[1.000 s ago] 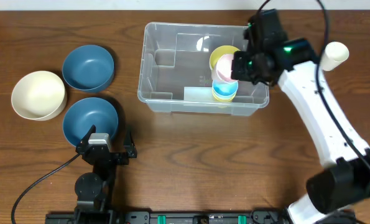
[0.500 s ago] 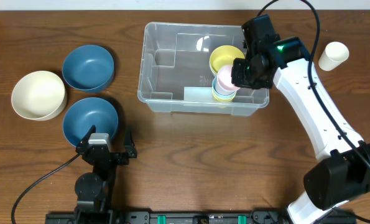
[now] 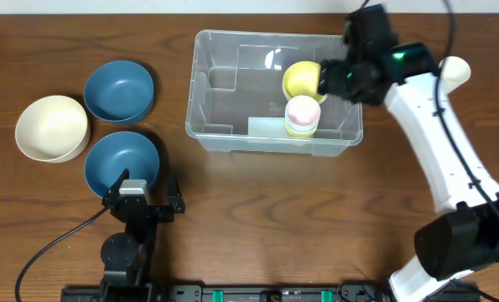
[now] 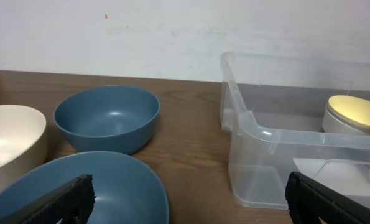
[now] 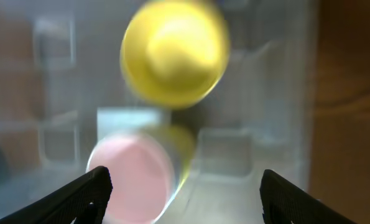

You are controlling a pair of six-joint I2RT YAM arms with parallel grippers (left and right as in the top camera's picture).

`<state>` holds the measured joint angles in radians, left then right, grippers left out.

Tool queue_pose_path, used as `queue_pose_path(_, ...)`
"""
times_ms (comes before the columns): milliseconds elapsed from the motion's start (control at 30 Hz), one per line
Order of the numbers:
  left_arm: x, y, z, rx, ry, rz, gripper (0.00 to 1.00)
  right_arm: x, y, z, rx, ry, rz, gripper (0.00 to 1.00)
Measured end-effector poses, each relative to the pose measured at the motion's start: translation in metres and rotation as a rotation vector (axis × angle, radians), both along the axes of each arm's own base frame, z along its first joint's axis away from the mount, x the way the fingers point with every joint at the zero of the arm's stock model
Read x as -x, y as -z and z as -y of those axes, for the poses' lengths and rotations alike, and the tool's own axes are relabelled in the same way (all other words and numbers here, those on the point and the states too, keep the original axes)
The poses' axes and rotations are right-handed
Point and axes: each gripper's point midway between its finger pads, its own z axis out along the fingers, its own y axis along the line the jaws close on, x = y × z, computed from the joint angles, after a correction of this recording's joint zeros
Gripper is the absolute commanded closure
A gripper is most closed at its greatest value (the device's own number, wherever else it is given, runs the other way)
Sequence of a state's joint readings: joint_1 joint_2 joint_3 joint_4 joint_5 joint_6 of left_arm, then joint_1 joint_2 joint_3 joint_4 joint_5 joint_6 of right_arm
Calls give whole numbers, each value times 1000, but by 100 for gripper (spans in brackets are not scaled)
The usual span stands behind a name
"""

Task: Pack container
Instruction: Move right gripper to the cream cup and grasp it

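- Overhead: the container [image 3: 232,94] is sitting on the wooden table [image 3: 257,218], right of centre towards the far edge. It is holding a yellow bowl [image 3: 300,80] and, just in front of it, a pink-topped cup stack [image 3: 303,115].
- The right gripper [image 3: 331,80] is hovering over the container's right end beside the yellow bowl. The left gripper [image 3: 144,198] is hovering above the near edge of a blue bowl [image 3: 122,159]. A second blue bowl [image 3: 119,90] and a cream bowl [image 3: 52,127] are lying to the left, and a white cup [image 3: 454,70] is standing far right.
- Left wrist: the left gripper [image 4: 188,200] is showing its fingers spread wide, nothing between them. The container [image 4: 254,129] is standing to the right.
- Right wrist: the picture is blurring. The right gripper [image 5: 186,196] is holding its fingers well apart and empty above the yellow bowl [image 5: 172,53] and pink cup [image 5: 132,175] in the container [image 5: 262,149].
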<state>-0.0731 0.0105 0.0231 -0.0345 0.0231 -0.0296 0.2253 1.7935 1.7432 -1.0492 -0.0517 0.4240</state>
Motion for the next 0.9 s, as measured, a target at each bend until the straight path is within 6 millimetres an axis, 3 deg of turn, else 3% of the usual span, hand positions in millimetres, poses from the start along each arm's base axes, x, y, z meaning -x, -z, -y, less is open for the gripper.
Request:
queue_pose_path(200, 0, 0, 0, 0, 0, 0, 2, -27, -8, 109, 3, 251, 62, 23)
queue_pose_path(233, 0, 0, 0, 0, 0, 0, 2, -29, -7, 137, 8, 314, 65, 23)
queue_pose_path(433, 0, 0, 0, 0, 0, 0, 2, -30, 24, 236, 25, 524, 32, 25)
queue_pose_path(600, 0, 0, 0, 0, 0, 0, 2, -34, 58, 273, 20, 595, -1, 25)
queue_pose_path(700, 0, 0, 0, 0, 0, 0, 2, -39, 74, 281, 19, 605, -16, 25)
queue_pose_path(900, 0, 0, 0, 0, 0, 0, 2, -47, 80, 288, 21, 615, 10, 28)
